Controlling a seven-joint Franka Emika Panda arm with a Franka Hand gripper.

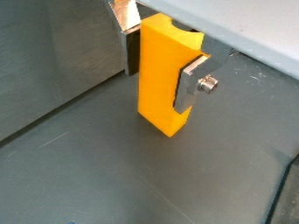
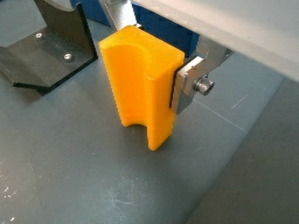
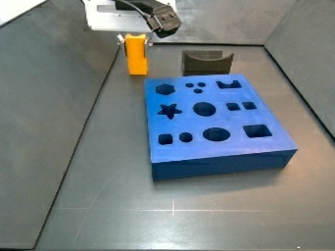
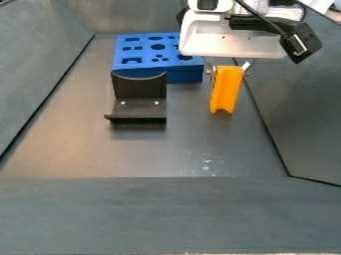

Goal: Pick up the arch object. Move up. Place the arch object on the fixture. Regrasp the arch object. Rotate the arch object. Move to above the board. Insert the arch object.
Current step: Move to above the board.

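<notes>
Gripper clamped on the arch object, shown in both wrist views and both side views. The silver finger plates press the orange block from two opposite sides near its upper end; one finger with its bolt lies flat against a side face. The arch object hangs upright below the gripper, long axis vertical. One side face carries a rounded groove that runs its full length. In a side view, the block hangs beneath the white gripper body with its lower end close over the dark grey surface; whether it touches cannot be told.

The fixture, a dark bracket on a base plate, stands on the surface to one side of the gripper, apart from the block. It also appears at the edge of a wrist view. The board, a thick blue slab with cut-out holes, lies beside the gripper, near the fixture but not under the held block.
</notes>
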